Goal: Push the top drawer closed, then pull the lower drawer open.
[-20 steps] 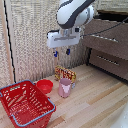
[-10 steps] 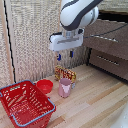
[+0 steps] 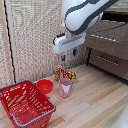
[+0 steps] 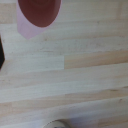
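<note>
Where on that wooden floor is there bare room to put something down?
Bare boards lie between the pink cup and the lower drawer, toward the exterior view's right. It is crowded around the red basket, red bowl and snack packet.

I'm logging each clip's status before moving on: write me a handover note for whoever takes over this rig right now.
End effector: hanging in the air above the wooden floor, left of the cabinet in the exterior view, holding nothing visible; it is open.
Top drawer: sticks out further than the front below it, so it looks open; the arm is not touching it.
Lower drawer: front looks flush, handle untouched.
Done: nothing yet, as far as can be seen.
Left: push the top drawer shut, then pull the lower drawer open.
Nearby: pink cup, red bowl, red basket.
</note>
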